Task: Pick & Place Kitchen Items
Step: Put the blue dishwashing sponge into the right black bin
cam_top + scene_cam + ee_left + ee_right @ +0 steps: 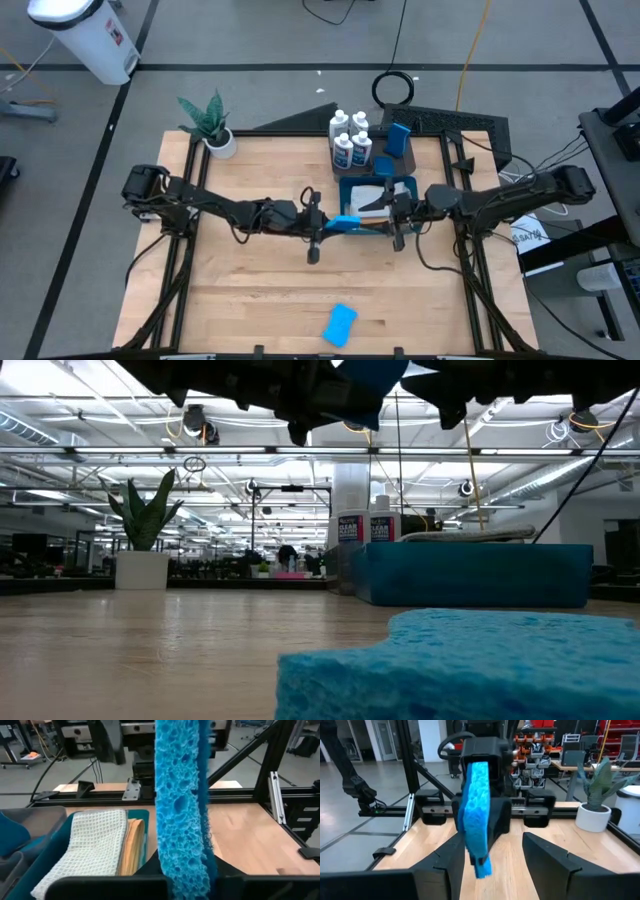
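Note:
My left gripper [335,222] is shut on a bright blue sponge [346,222] above the table's middle, just in front of the blue bin [345,186]. My right gripper [395,220] is open and faces it. Its fingers [445,865] stand on either side of the sponge's free end [481,862]; I see no touch. A second sponge [340,325] lies flat near the table's near edge. A third sponge [398,138] stands behind the bin beside several white bottles [350,140]. A pale waffle cloth [95,845] and an orange cloth [134,845] lie folded in the bin. My left gripper pinches the sponge between its two fingers by one end [185,870]. It comes level from the table's left. The sponge stands on edge, sticks out toward the right gripper and is lifted clear of the table. The gripper's body hides the fingertips.
A potted plant [210,125] stands at the far left corner. The bin and bottles fill the far middle. Bare wood shows at the near left [230,300] and near right.

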`<state>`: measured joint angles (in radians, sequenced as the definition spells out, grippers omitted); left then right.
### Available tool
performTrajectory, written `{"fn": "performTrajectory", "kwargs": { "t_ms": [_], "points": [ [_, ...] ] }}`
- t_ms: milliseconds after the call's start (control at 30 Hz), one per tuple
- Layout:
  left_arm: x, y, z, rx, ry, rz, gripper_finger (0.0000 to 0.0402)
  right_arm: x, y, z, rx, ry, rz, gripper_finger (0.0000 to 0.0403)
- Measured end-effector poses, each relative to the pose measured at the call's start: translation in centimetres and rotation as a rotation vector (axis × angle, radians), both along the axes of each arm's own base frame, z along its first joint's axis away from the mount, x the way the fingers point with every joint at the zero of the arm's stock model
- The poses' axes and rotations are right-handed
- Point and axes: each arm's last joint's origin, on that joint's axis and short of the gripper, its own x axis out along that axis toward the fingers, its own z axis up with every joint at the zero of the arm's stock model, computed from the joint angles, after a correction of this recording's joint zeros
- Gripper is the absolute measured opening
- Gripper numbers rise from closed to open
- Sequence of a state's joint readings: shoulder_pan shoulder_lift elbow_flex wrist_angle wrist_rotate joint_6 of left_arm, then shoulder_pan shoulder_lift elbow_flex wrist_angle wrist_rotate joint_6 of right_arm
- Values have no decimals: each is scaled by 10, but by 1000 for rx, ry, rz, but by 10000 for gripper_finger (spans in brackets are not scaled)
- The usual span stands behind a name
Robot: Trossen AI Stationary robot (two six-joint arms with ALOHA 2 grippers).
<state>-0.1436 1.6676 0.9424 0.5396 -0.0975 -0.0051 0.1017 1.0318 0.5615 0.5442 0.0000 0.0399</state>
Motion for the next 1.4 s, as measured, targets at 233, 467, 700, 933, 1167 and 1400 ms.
{"fn": "performTrajectory", "kwargs": {
  "t_ms": [233, 467, 700, 933, 1167, 1400],
  "points": [
    [0, 0, -1, 1, 13, 1, 31, 18, 2, -10, 1, -39, 2, 171],
    [0, 0, -2, 3, 18, 0, 13, 29, 3, -17, 5, -80, 3, 177],
    [0, 0, -2, 0, 20, 1, 32, 35, 4, -21, 8, -107, 3, 178],
    [0, 0, -2, 3, 19, 1, 9, 39, 3, -25, 11, -122, -3, 167],
    [0, 0, -2, 1, 20, 5, 42, 39, 1, -26, 11, -116, -8, 138],
    [0, 0, -2, 3, 20, 5, 15, 39, 1, -26, 9, -117, -6, 88]
  ]
}}
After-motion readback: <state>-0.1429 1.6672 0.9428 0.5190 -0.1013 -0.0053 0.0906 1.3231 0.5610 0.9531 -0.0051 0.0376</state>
